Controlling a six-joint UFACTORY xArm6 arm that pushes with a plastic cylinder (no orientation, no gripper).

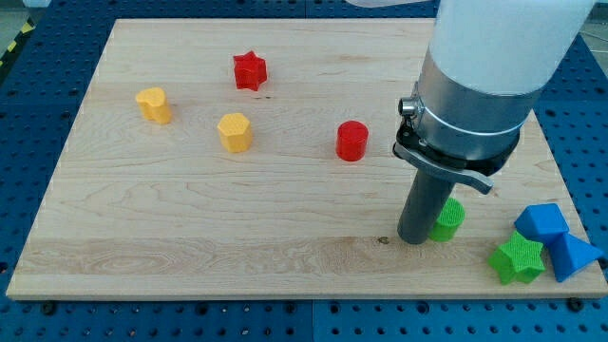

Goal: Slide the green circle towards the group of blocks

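Observation:
The green circle (448, 219) stands near the board's bottom right, partly hidden behind my rod. My tip (414, 239) rests on the board, touching the circle's left side. To the right lies the group: a green star (518, 259), a blue block (542, 223) above it, and another blue block (573, 256) at the board's right edge. The green circle is a short gap left of the green star.
A red cylinder (351, 141) stands mid-board. A red star (249, 70) is at the upper left. A yellow block (153, 104) and a yellow hexagonal block (234, 132) lie at the left. The wooden board (190, 237) sits on a blue perforated table.

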